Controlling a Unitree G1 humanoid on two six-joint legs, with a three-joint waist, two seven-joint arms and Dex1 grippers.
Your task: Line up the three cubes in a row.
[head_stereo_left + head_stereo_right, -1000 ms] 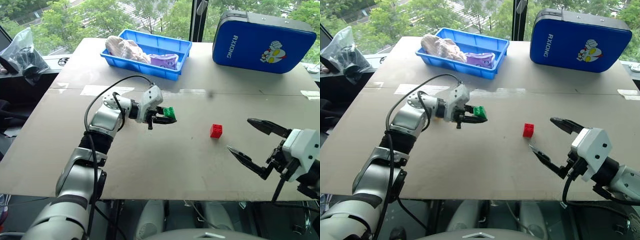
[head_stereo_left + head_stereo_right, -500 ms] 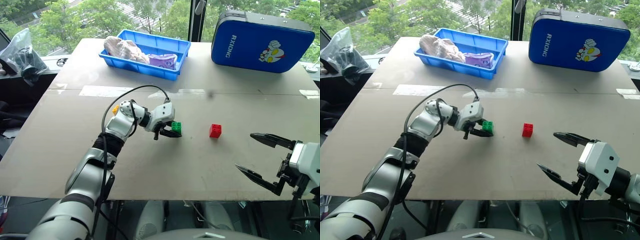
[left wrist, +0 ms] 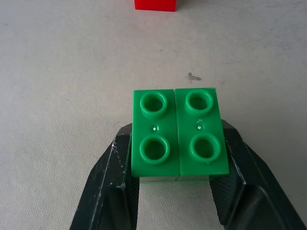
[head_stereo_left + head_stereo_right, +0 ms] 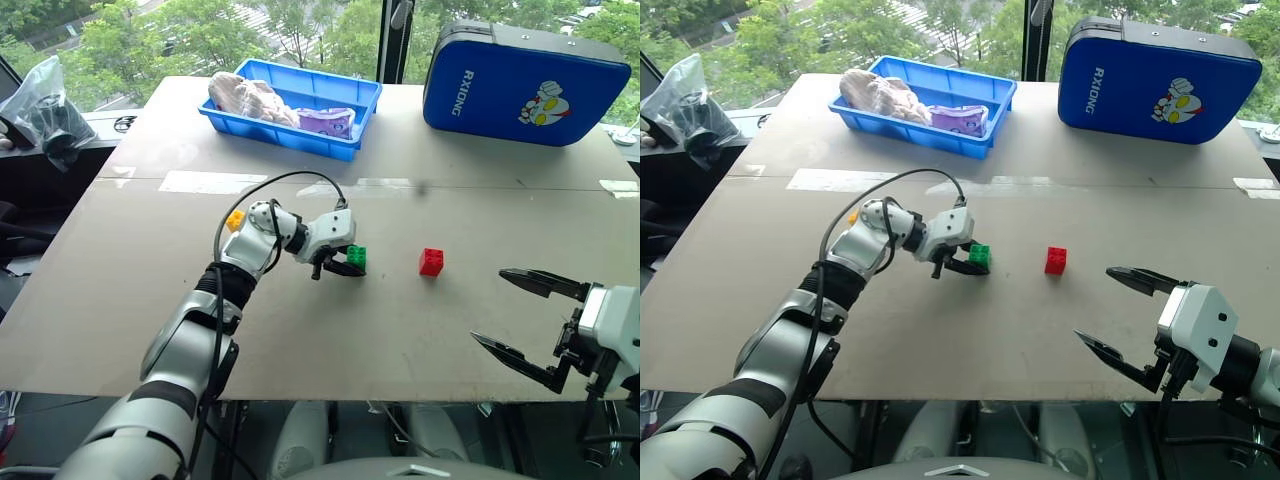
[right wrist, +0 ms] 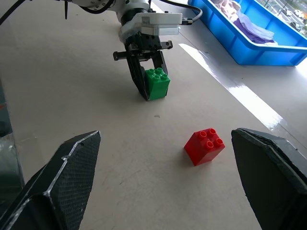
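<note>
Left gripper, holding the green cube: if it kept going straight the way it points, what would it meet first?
Most likely the red cube: it sits straight ahead of the left gripper and its green cube, with bare table between. Exact alignment is uncertain.

Left arm [image 4: 190, 340]: silver-grey rounded metal segments, black joint rings, thin black cable looping over wrist. Left gripper [image 4: 352, 266]: white boxy housing, two black tapered fingers [image 3: 112, 191], scuffed at edges. Right gripper [image 4: 528, 318]: white angular housing, long black pointed fingers, black cable beneath.
</note>
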